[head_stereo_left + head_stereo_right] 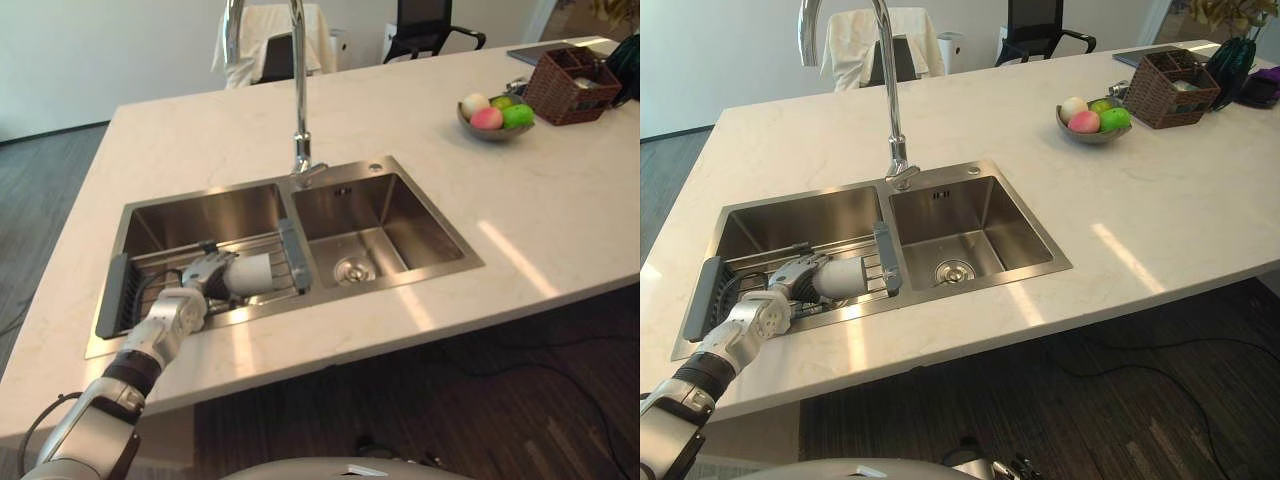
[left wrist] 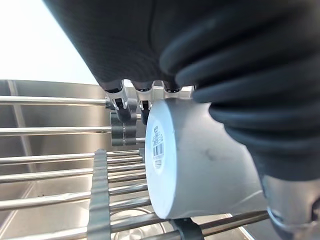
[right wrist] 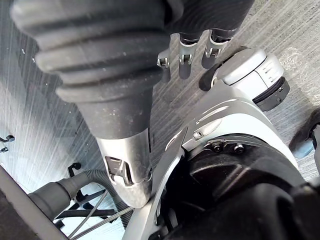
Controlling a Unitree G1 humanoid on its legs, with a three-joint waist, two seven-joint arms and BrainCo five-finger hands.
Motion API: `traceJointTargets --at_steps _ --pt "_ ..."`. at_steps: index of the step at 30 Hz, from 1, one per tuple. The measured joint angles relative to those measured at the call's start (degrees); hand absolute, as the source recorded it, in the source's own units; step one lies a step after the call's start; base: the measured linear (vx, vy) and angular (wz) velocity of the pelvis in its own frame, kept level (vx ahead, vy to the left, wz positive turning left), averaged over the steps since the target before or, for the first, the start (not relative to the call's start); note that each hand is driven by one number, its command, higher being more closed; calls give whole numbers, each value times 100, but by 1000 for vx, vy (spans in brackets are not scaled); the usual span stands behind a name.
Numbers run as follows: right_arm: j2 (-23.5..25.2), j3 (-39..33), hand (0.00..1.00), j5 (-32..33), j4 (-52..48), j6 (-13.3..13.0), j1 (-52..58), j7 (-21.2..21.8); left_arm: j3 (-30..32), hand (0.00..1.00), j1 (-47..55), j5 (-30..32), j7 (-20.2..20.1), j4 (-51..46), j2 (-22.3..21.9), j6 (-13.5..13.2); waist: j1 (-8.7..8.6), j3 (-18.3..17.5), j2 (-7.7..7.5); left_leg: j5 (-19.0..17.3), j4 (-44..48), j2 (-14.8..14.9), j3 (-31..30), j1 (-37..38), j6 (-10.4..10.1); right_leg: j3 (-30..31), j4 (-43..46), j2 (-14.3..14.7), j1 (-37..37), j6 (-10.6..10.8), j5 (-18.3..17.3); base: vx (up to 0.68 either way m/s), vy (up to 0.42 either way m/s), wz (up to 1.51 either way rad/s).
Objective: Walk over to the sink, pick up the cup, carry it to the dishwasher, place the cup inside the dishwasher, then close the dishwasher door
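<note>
A: Entry. The left robot hand [image 1: 200, 278] is down in the left basin of the sink [image 1: 400, 212], at 8 o'clock from the faucet [image 1: 298, 100] base. State?

B: Open around the cup [image 1: 258, 272], not yet closed on it. Wrist view: fingers [image 2: 121, 102] reach over the top of the wall close to the base, and the thumb [image 2: 287, 212] sits on the opposite side. The cup lies on its side on the rack [image 2: 60, 172], touching the rods. Its labelled base faces the wrist, mouth toward 3 o'clock.

A: Not lifted, then. Right robot hand [image 3: 185, 64]?

B: Hangs low over the floor [image 3: 280, 30], fingers loose, holding nothing. Idle.

A: Failure modes from here?

B: One: grip. The wall looks smooth, and the fingertips would catch only a narrow band near the base. My guess is the mouth end could droop and the cup twist out as its weight comes off the rods.

A: Two?

B: Snagging. The rack's grey end bar [image 1: 291, 255] sits just beside the cup at 3 o'clock, and the rods run right under it. A lift that drags sideways could hook the rim or shove the rack, which appears only to rest across the basin.

A: Three?

B: Clearance. The faucet stands at 1 o'clock of the cup, so a swing that way risks a knock. A drop onto the steel may chip it.

A: Contents?

B: Cannot tell; the mouth is hidden. Leftover water would spill on the tabletop [image 1: 560, 210] during the carry.
</note>
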Motion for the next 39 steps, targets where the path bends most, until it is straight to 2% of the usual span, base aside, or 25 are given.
traceJointTargets --at_steps 10,20,27,28,32,39 --pt "3 -98 0 -57 173 -16 -15 11 82 0 -35 11 -145 235 -307 339 -23 -62 -44 -22 0 -4 38 63 -11 45 -35 0 32 -38 -20 0 0 -1" --pt "86 -267 0 -69 181 -51 -14 73 -132 0 -117 560 -204 247 -395 466 -120 -62 -42 -31 0 -5 63 79 -18 85 -36 4 30 -38 -23 0 0 -1" --pt "112 -300 0 -71 180 -62 -15 168 -290 0 -301 559 -354 468 -410 564 -164 -61 -45 -83 0 -11 199 160 -24 210 -39 20 26 -39 -23 -17 -19 -9" --pt "114 -311 0 -75 180 -53 -14 172 -334 100 -354 559 -442 510 -410 603 -170 -61 -45 -86 0 -10 204 163 -26 213 -39 21 26 -38 -23 -17 -30 -2" --pt "103 -330 0 -219 175 -37 -27 183 -364 100 -523 551 -693 680 -412 693 -180 -61 -43 -104 1 -8 248 189 -34 254 -39 31 26 -38 -23 -19 -35 -5" --pt "67 -388 0 -297 178 151 -32 313 -361 100 -587 468 -802 814 -411 728 -187 -59 -43 -127 0 -9 321 250 -48 327 -40 41 39 -36 -25 -30 -33 -6"
